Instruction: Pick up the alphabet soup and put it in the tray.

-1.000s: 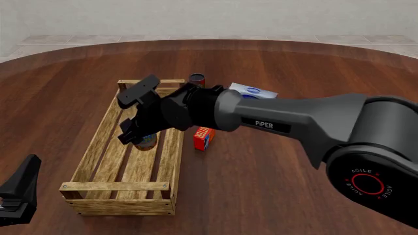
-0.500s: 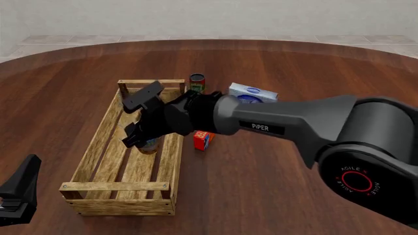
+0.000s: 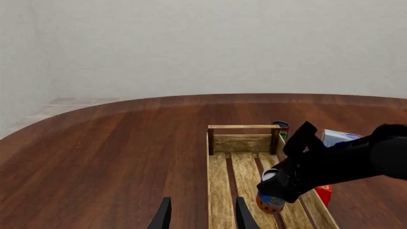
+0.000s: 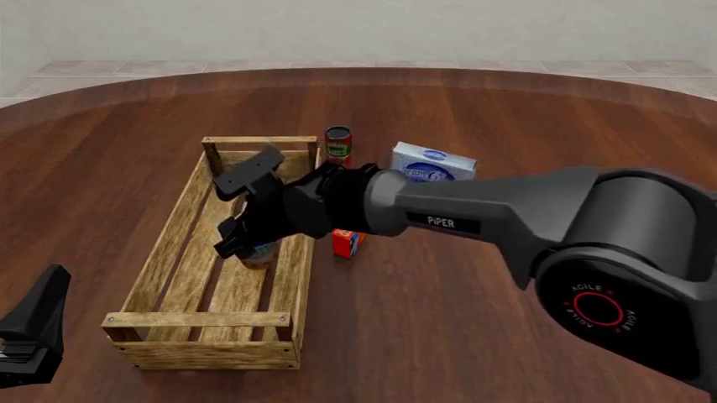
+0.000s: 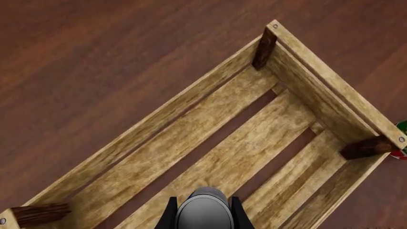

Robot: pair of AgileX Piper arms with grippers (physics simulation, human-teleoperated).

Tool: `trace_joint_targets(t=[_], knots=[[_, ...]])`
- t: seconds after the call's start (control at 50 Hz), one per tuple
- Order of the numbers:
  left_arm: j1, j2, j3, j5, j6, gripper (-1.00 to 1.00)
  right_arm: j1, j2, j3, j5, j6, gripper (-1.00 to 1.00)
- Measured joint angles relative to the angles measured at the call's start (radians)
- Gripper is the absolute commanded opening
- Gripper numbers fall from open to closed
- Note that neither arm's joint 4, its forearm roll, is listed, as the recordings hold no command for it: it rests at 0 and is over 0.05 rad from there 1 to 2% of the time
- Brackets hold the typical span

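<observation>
The alphabet soup [image 4: 257, 255] hangs between the fingers of my right gripper [image 4: 247, 243], low inside the tray [image 4: 168, 243] near its right slats. In the right wrist view its silvery top [image 5: 203, 213] fills the gap between the two fingers [image 5: 170, 215], so the gripper is shut on it, with the tray's slatted bottom [image 5: 210, 143] below. The left wrist view shows the can's blue and orange label [image 3: 270, 203] under the right gripper [image 3: 278, 187], above the tray [image 3: 219, 176]. My left gripper [image 3: 201, 217] is open and empty, at the table's near left [image 4: 28, 336].
A small dark red can [image 4: 338, 143] stands just past the tray's far right corner. A blue and white box [image 4: 435, 162] lies to its right. A small red-orange box [image 4: 348, 242] stands close beside the tray's right wall, under my right arm.
My right gripper has sunk lower into the tray with the can. The arm dropped enough to uncover the small dark red can behind it. The left gripper has not moved.
</observation>
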Motion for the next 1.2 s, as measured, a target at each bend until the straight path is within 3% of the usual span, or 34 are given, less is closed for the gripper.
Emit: trace_joint_targets(t=[0.9,0.92,1.2], knots=[[0.0,0.0,0.0,0.0,0.0,1.0,-0.005,0.023,0.001,-0.018,0.015,-1.0],[0.0,0.0,0.0,0.0,0.0,1.0,-0.006,0.024,0.0,-0.017,0.016,1.0],[0.0,0.0,0.0,0.0,0.0,1.0,-0.013,0.033,-0.018,-0.009,0.045,1.0]])
